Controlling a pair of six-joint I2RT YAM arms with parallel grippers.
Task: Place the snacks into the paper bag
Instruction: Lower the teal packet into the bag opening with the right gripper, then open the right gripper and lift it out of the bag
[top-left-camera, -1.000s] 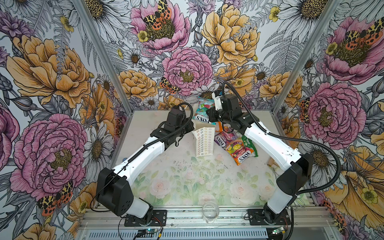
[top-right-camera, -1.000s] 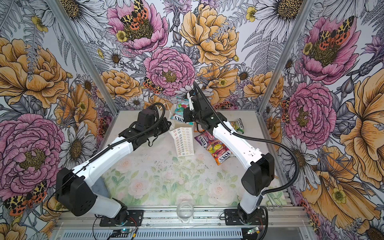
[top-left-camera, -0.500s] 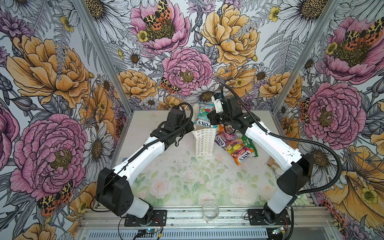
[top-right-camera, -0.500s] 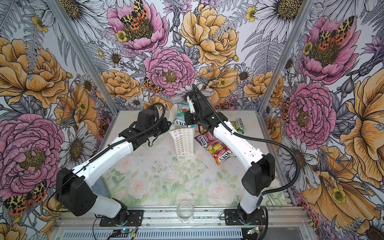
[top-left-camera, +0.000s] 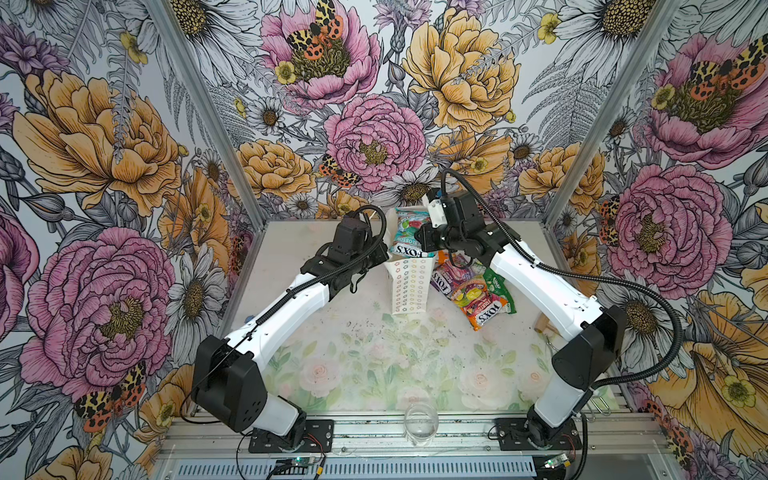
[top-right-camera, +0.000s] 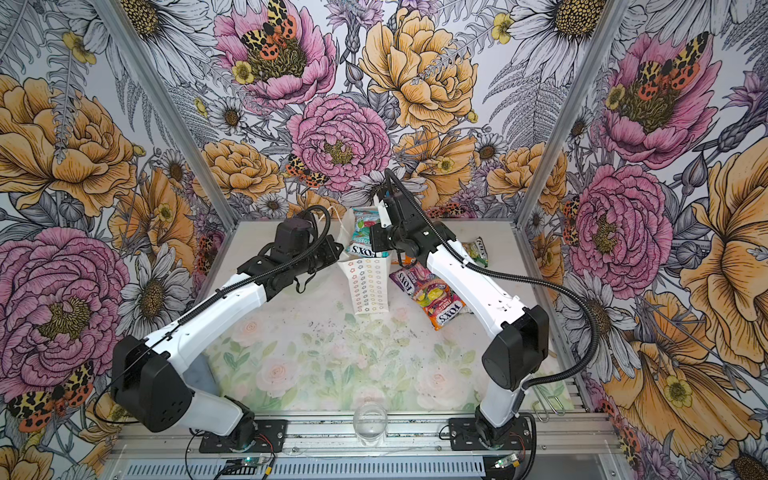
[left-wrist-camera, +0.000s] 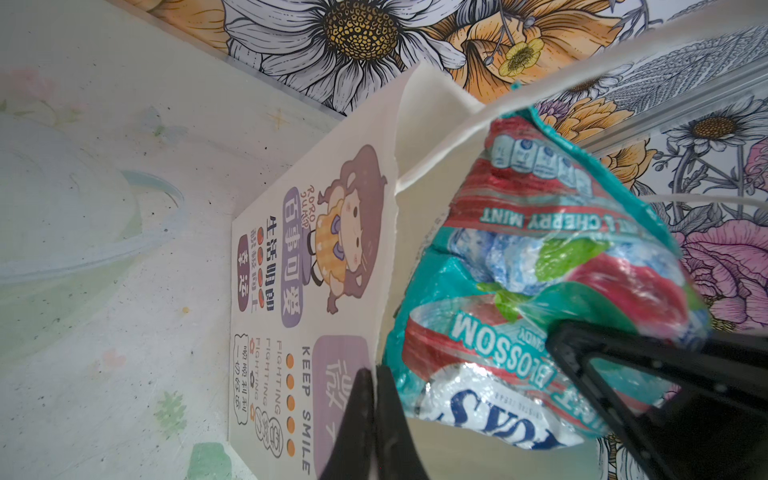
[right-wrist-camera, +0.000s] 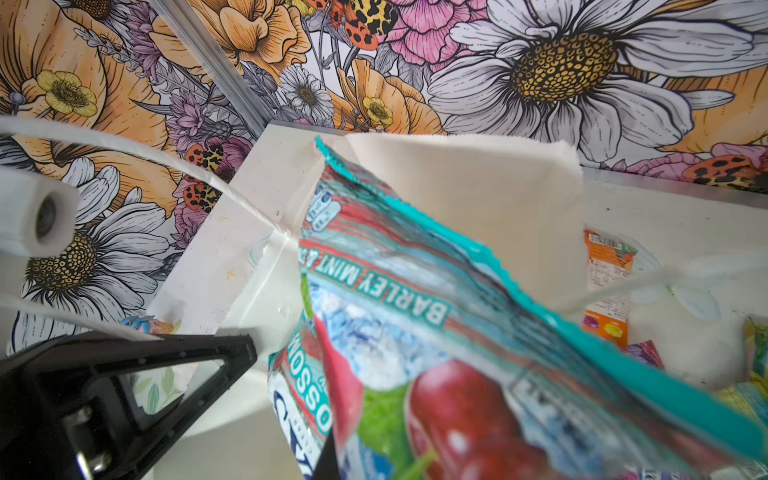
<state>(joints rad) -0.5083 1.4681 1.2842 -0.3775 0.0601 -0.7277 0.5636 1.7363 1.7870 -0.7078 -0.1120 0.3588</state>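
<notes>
Left wrist view: left fingers (left-wrist-camera: 358, 419) stayed pressed together on the paper bag (left-wrist-camera: 266, 291) rim; right fingers (left-wrist-camera: 623, 365), pinching the teal packet (left-wrist-camera: 540, 270), had sunk slightly toward its mouth.

1. This is a robot test cell, of the kind found in a lab.
2. Flower-print walls (top-left-camera: 374, 124) box in a small table (top-left-camera: 374, 357) on three sides, joined by bare metal posts (top-left-camera: 208, 112).
3. A left arm (top-left-camera: 286, 316) and a right arm (top-left-camera: 540, 282) are bolted to a metal rail (top-left-camera: 457, 432) at the open front.
4. A bare circuit board (top-left-camera: 296, 473) and loose wires (top-left-camera: 245, 453) sit below the rail.
</notes>
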